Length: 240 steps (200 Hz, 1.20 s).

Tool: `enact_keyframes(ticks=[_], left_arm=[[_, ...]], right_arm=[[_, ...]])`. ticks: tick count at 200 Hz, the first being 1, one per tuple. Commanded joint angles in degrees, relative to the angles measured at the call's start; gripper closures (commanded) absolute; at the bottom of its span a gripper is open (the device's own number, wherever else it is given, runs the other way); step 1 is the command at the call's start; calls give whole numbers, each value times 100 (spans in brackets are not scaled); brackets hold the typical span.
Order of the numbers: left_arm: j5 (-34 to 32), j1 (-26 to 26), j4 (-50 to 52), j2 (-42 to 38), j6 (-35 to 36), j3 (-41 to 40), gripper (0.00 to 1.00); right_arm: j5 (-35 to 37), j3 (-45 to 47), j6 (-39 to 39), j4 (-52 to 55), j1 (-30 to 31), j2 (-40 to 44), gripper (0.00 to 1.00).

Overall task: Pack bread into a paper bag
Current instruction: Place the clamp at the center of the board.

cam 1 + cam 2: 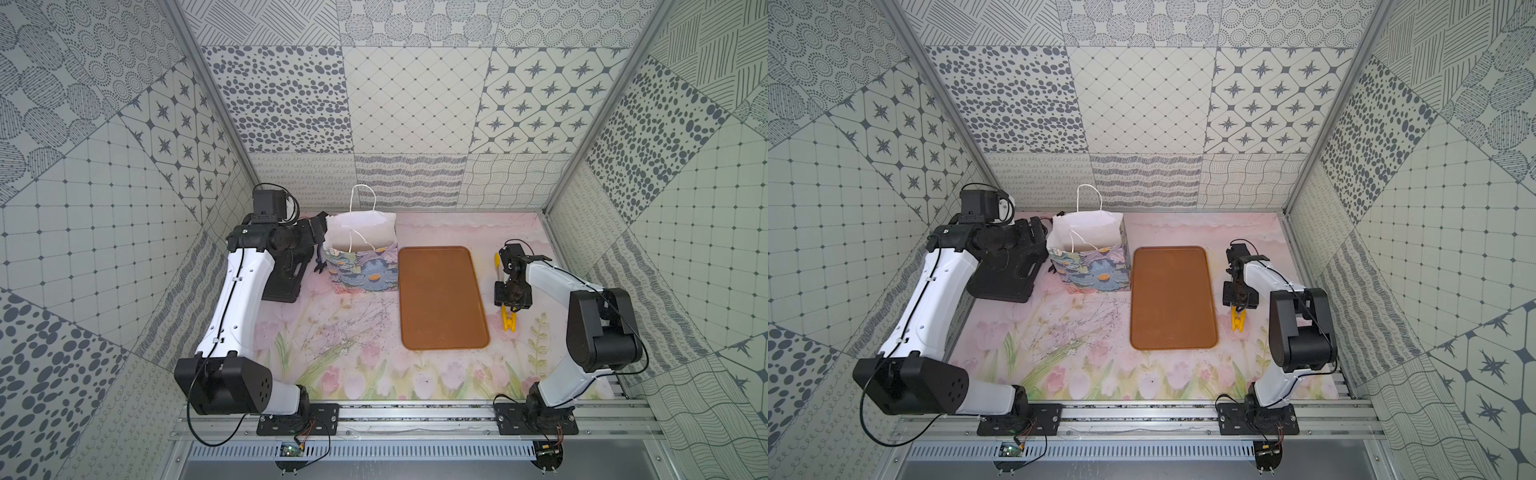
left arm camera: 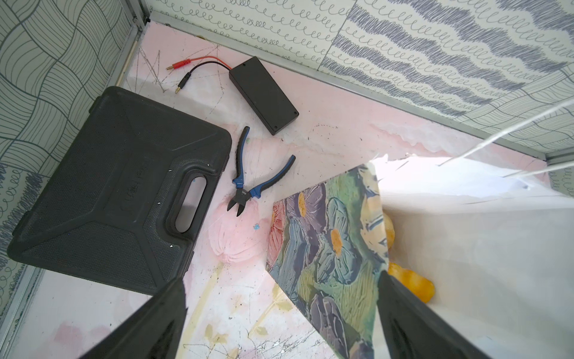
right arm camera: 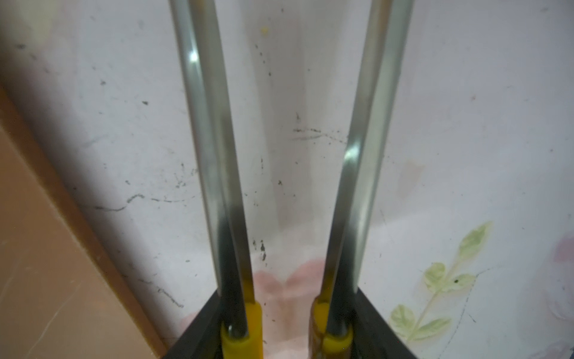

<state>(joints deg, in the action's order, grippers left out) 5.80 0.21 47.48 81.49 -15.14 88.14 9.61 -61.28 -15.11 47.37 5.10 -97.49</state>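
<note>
The white paper bag (image 1: pixel 360 268) (image 1: pixel 1090 268) with the blue-purple flower print stands open at the back left of the table. Golden bread (image 2: pixel 413 284) lies inside it, showing only in the left wrist view; both top views hide it. My left gripper (image 1: pixel 323 235) (image 2: pixel 283 276) is open and is in the air just left of the bag. To the right of the brown tray, my right gripper (image 1: pixel 510 309) (image 1: pixel 1237 309) (image 3: pixel 285 335) is low over the table, shut on the yellow-tipped tongs (image 1: pixel 509 323) (image 3: pixel 211 155).
A brown tray (image 1: pixel 440 299) (image 1: pixel 1173 299) lies mid-table, right of the bag. A black case (image 1: pixel 284 278) (image 2: pixel 108 192) sits left of the bag under my left arm. Blue-handled pliers (image 2: pixel 248 183) and a black battery box (image 2: pixel 264 93) with leads lie near the back wall.
</note>
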Motion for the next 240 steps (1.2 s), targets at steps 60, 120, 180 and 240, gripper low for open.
enact_keyframes(ticks=[60, 120, 180, 240], left_arm=[[-258, 16, -385, -284, -51, -592, 1], [-297, 14, -433, -296, -33, -740, 1], [-278, 20, -490, -310, -18, -876, 1], [-194, 16, -523, -239, -64, -893, 1]], right_arm=[[337, -139, -217, -66, -138, -109, 35], [390, -135, -255, -88, -150, -158, 20], [283, 123, -212, -223, -146, 371, 6], [178, 175, -209, -187, -150, 607, 0]])
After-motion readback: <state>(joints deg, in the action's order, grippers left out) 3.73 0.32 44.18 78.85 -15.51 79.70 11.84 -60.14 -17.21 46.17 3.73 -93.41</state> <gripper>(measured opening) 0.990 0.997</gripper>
